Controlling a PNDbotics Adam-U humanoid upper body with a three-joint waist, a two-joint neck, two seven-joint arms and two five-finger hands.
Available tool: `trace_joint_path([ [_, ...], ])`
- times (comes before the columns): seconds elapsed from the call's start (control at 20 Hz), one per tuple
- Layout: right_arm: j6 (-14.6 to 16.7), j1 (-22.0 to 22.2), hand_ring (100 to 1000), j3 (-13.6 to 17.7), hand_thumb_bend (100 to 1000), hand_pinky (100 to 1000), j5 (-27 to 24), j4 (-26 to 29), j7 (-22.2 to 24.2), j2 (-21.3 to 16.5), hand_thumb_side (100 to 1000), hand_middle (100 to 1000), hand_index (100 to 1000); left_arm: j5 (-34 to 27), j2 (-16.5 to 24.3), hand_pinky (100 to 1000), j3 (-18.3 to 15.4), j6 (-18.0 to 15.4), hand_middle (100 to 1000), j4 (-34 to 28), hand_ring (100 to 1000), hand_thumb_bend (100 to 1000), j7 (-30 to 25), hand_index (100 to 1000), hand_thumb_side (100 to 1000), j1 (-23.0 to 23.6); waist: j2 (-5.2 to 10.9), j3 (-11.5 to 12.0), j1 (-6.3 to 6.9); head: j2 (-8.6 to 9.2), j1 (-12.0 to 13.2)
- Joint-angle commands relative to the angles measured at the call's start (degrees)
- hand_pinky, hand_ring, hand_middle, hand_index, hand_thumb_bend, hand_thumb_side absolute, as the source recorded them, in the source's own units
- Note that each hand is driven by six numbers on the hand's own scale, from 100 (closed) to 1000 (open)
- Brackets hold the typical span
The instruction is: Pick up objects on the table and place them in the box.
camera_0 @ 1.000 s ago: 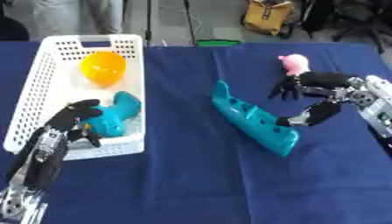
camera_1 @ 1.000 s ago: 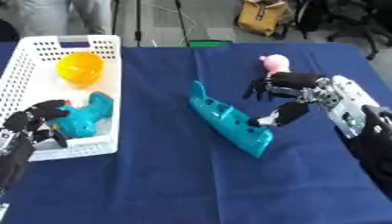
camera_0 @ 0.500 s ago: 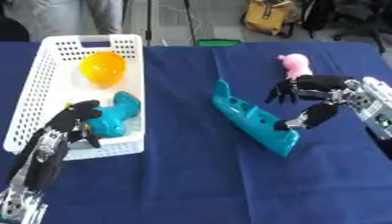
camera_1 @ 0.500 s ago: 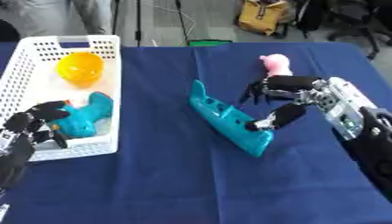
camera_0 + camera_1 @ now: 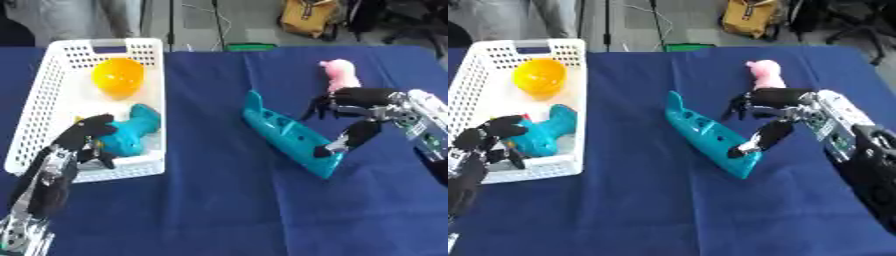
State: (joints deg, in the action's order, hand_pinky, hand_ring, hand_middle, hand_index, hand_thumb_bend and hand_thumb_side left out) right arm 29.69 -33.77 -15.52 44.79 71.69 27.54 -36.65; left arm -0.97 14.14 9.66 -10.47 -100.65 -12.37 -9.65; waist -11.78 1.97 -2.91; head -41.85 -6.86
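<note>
- Since two things already lie in the box (image 5: 44,110), the task looks roughly half done: a yellow bowl (image 5: 118,78) sits at the far end and a teal toy (image 5: 131,134) at the near end.
- Two things are left on the table (image 5: 219,210): a long teal piece (image 5: 289,134) lying slantwise at the middle, and a pink toy (image 5: 339,74) farther back to its right.
- At the teal piece, the right hand (image 5: 363,107) is spread, fingers arched above its right side and the thumb down at its near end; it is not closed on it, and contact at the thumb tip I cannot settle.
- Resting at the box's near rim, the left hand (image 5: 83,137) has its fingers loosely bent beside the teal toy; whether it has hold of anything I cannot tell.
- By my judgement the step in hand is the grasp of the teal piece; the pink toy would follow.
</note>
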Motion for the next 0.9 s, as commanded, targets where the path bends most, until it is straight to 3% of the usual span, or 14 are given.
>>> trace_joint_path([
  [0.05,-0.10,-0.74,679,0.71,721,503,2.26,0.56,-1.98,-0.82,905,741,844,0.06,1.11,457,-0.32,-0.16,841,-0.98,840,271,0.17,772,1000,-0.46,0.64,0.00,0.14,-0.09,-0.03],
  [0.55,0.47,-0.25,676,-0.12,723,490,4.75,-0.78,-2.33,1.39,927,744,851,0.03,0.97,457,-0.26,-0.18,843,-0.97,841,271,0.07,775,1000,-0.52,0.50,-0.05,0.33,0.01,-0.26],
  [0.6,0.59,-0.25,672,-0.23,757,489,5.04,-0.87,-2.26,1.60,921,744,853,0.03,0.96,457,-0.25,-0.18,843,-0.96,841,271,0.06,775,1000,-0.52,0.49,-0.06,0.35,0.01,-0.28],
  [0.65,0.73,-0.18,672,-0.38,723,489,5.38,-0.98,-2.14,1.89,927,745,853,0.06,0.97,457,-0.26,-0.18,843,-0.96,841,271,0.06,775,1000,-0.51,0.50,-0.08,0.36,-0.02,-0.35],
  [0.9,1.22,0.08,666,-0.80,720,486,7.13,-1.13,-2.03,3.07,927,743,855,-0.01,0.95,457,-0.29,-0.16,843,-0.94,842,273,0.07,775,1000,-0.48,0.50,-0.28,0.33,-0.04,-0.36],
])
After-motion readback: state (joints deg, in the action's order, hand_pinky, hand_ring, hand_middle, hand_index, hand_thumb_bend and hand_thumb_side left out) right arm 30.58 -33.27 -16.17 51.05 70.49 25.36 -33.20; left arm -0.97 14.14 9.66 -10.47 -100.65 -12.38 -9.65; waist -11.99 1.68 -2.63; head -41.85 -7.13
